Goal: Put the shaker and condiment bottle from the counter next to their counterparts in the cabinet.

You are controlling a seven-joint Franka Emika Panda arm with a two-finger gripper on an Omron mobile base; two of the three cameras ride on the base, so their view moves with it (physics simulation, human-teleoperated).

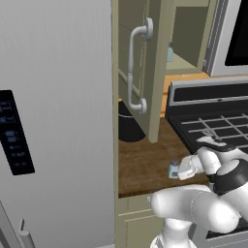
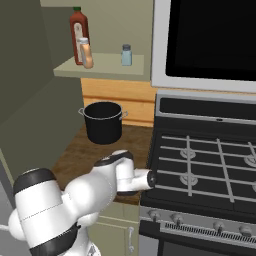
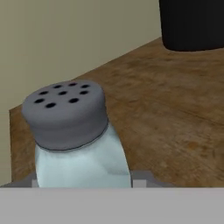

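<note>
Shaker [image 3: 76, 135] sits close in the hand view, between the gripper's tips at the bottom edge, grey cap toward the camera and slightly up. In the left base view the shaker [image 1: 173, 168] stands on the bench [image 1: 140, 162] near its front edge, with the gripper [image 1: 183, 169] touching or just beside it. I cannot tell whether the jaws have clamped the glass or only bracket it.

The step in hand looks like securing the shaker for the lift. To do it well, grip the glass body below the cap, squarely across its width. Raise it straight off the bench before swinging toward the cabinet [image 2: 102, 64], passing well above the pot [image 2: 103, 121] and keeping off the open door [image 1: 154, 72].

The shaker's long axis runs base to cap. In the left base view it stands about upright, cap up; the lean in the hand view may be the camera's own tilt.

On the cabinet shelf a second shaker [image 2: 127, 55] stands upright, with the tan bottle [image 2: 86, 52] beside a red one [image 2: 78, 34]. The free shelf by the second shaker seems the place to aim for.
</note>
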